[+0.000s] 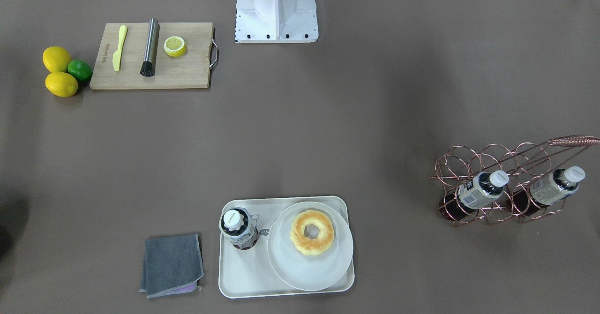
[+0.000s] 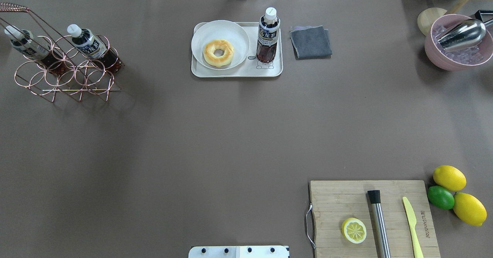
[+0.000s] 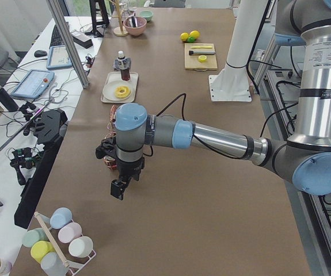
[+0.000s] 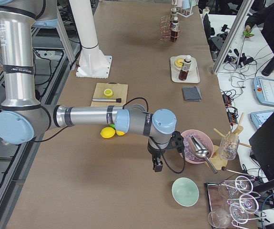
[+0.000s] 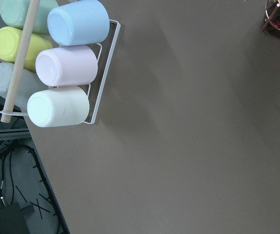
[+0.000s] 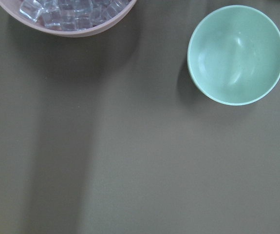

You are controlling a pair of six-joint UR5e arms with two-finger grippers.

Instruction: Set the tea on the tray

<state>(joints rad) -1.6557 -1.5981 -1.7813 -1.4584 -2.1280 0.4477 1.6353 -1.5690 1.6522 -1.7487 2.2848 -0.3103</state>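
Observation:
One tea bottle [image 2: 267, 34] stands upright on the cream tray [image 2: 231, 72], beside the round plate; it also shows in the front view [image 1: 239, 229] on the tray [image 1: 243, 276]. Two more tea bottles [image 2: 88, 44] [image 2: 27, 46] lean in a copper wire rack [image 2: 65, 81]. My left gripper [image 3: 119, 190] hangs over the table's left end, far from the tray, and I cannot tell if it is open. My right gripper [image 4: 157, 167] hangs over the right end near a pink bowl, and I cannot tell its state either. Neither shows in the overhead or front views.
A donut [image 2: 218, 52] lies on the white plate [image 2: 235, 32]. A grey cloth [image 2: 310, 42] lies right of the tray. There is a cutting board [image 2: 346, 196] with knife and lemon half, a pink ice bowl [image 2: 454, 59], a green bowl [image 6: 234, 53] and a cup rack [image 5: 66, 68].

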